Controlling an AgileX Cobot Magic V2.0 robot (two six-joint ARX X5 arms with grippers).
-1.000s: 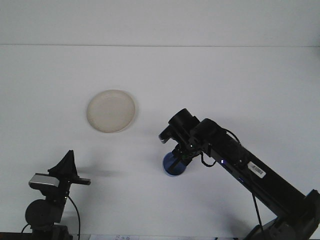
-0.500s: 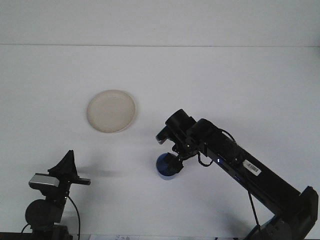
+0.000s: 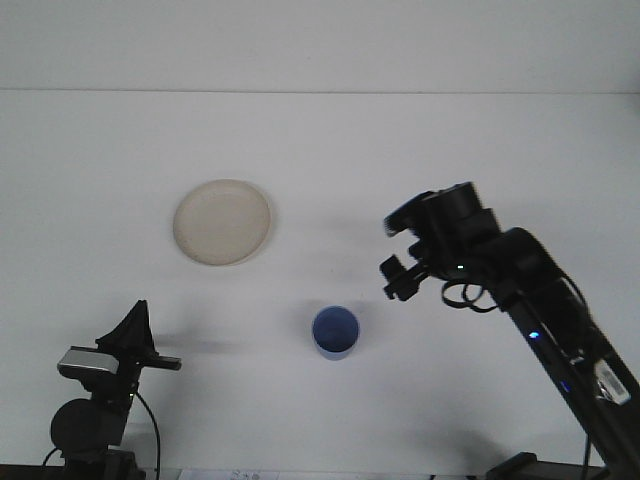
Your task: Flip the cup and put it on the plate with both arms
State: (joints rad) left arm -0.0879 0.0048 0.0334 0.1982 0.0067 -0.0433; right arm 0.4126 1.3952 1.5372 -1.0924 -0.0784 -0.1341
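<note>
We see a plain white table (image 3: 500, 150) meeting a pale wall (image 3: 320, 40), evenly and softly lit.

Looks like a robotics lab: bare white bench (image 3: 420, 140), plain white wall (image 3: 320, 40), two black robot arms.

A blue cup (image 3: 335, 331) is seen standing mouth-up on the white surface (image 3: 320, 160), apart from both arms. The cream plate (image 3: 222, 221) lies up and to its left. The right tool (image 3: 397, 278) is held above the surface to the cup's right, while the left tool (image 3: 135, 330) is parked at the lower left.
</note>
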